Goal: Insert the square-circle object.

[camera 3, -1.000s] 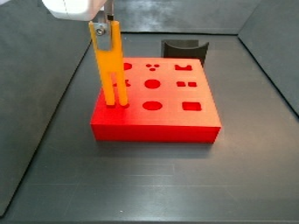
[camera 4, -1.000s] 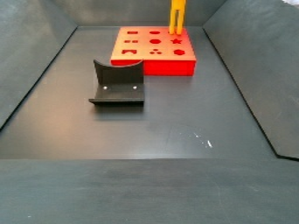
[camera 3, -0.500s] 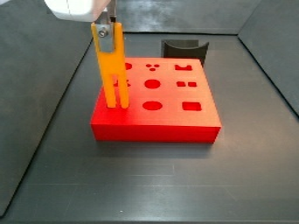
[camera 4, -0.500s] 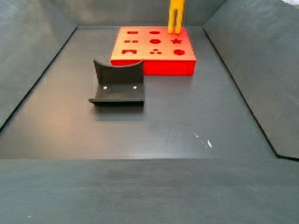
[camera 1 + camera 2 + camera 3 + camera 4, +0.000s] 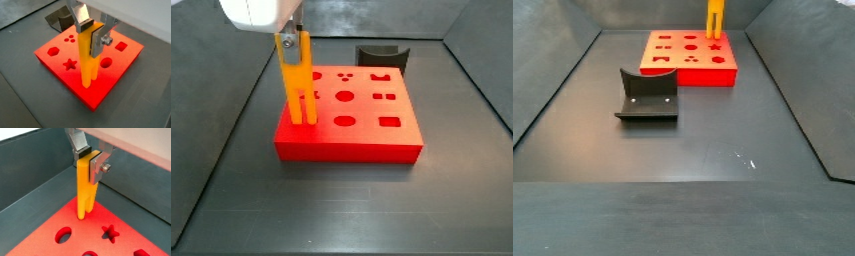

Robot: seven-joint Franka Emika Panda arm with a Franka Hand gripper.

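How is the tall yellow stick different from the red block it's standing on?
The yellow stick is slim, upright and forked at its lower end; the red block is wide, flat and full of shaped holes. The gripper clamps the stick's top, while the block lies free on the floor. Both look like bright plastic.

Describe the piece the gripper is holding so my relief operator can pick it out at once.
Start at the red block with shaped holes on the dark floor. Over one corner of it, far from the dark grey curved piece, the gripper clamps the top of the square-circle object. That object is the only yellow-orange thing there: a tall, slim upright bar with its two-pronged end down at the block's top.
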